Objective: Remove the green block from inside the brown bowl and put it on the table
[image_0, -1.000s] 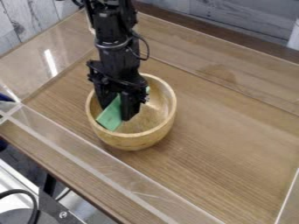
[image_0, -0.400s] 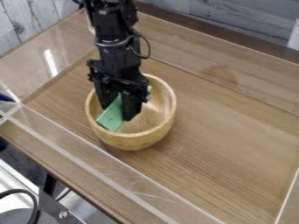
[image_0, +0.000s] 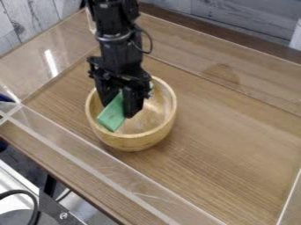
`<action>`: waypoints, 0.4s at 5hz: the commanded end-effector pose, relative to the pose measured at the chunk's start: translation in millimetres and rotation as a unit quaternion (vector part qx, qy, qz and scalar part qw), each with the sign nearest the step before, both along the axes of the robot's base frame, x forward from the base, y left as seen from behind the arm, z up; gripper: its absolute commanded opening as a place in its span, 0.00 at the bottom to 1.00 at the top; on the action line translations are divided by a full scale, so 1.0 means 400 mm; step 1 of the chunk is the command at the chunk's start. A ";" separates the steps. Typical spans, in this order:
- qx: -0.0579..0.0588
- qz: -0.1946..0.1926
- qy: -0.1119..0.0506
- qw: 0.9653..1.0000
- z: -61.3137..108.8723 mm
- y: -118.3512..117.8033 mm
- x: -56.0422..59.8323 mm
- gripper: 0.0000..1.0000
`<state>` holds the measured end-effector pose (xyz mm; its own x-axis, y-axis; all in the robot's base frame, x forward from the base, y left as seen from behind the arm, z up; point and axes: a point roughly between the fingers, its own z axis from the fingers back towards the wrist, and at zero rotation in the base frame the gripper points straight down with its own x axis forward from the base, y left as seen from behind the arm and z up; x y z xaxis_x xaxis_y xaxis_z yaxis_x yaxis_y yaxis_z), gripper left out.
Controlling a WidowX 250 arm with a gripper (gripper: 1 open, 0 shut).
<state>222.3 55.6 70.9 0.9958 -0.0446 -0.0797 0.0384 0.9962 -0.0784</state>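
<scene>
change: hardly any, my gripper still clamps the green block (tilted) inside the brown bowl | room: bare bench at right and lower right, clear walls edging it | obstacles: bowl rim around the block

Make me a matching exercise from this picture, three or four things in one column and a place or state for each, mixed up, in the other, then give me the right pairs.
Column one:
1. small flat green rectangular block
2. round light tan wooden bowl
3. black pincer
4. brown wood-grain table

Column two:
A. edged by clear acrylic walls
B. pointing down into the bowl, shut on the block
C. tilted, inside the bowl's rim, gripped from above
D. resting on the tabletop, under the arm

Right pairs: 1-C, 2-D, 3-B, 4-A
</scene>
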 end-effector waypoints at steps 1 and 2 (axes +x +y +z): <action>0.004 -0.002 -0.045 0.999 0.069 -0.014 0.048 0.00; -0.002 -0.007 -0.051 0.999 0.086 -0.066 0.075 0.00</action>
<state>242.9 26.3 87.3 0.9965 -0.0692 -0.0477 0.0646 0.9936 -0.0927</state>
